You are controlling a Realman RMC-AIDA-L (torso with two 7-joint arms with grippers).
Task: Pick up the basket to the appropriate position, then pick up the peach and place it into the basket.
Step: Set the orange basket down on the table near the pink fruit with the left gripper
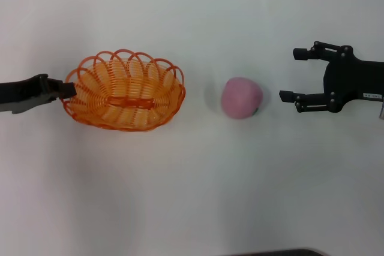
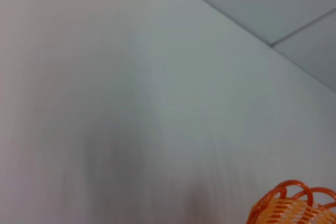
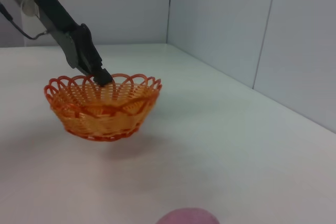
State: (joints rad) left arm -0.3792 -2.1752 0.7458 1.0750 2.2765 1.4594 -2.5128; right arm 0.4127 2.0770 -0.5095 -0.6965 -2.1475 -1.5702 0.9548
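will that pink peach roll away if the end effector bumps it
Probably: the round matte pink toy peach sits free on the smooth white table. The open right end effector should straddle it squarely. Its matte skin likely grips fine.

white table [image 1: 192,196], pale panelled walls [image 3: 226,19] behind

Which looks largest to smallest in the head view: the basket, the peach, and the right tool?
1. The basket, clearly the largest.
2. The right tool, open, counting the whole black part in view.
3. The peach, the smallest.
The tool may be higher and nearer the camera, so ranks 2 and 3 are less sure.
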